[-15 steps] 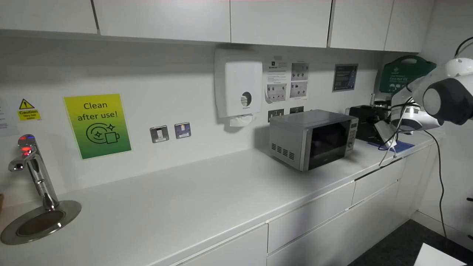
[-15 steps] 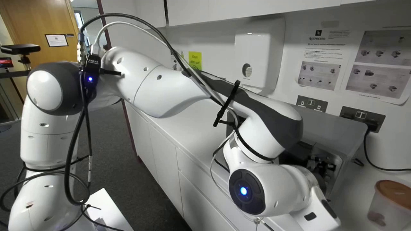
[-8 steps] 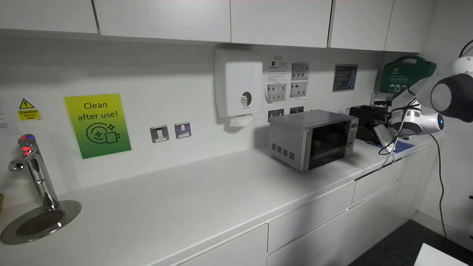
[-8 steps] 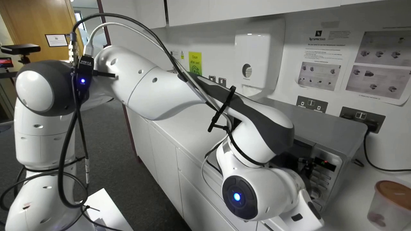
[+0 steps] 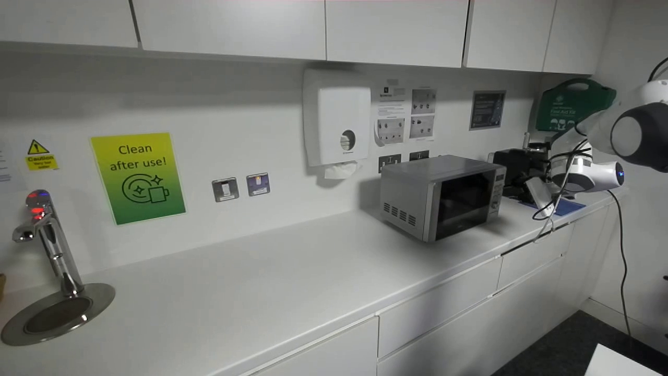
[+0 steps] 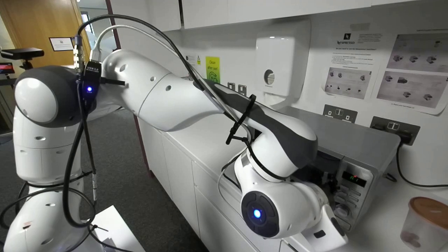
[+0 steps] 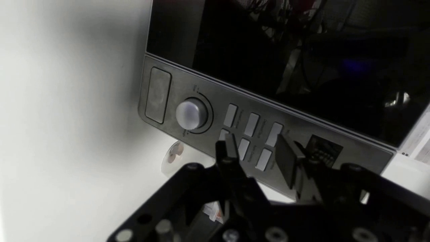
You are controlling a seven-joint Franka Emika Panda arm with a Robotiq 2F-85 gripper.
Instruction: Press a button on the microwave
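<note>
Mwave ctrls [image 6: 351,196] more visible now

The arm [image 6: 166,101] has scooted over, so in an exterior view the display [image 6: 354,179] and knob [image 6: 342,210] on the microwave [image 6: 357,140], pretty much covered a second ago, are showing now.

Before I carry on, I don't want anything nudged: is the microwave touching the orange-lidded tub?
Apart. An exterior view shows white countertop between the microwave and the orange-lidded tub.
</note>
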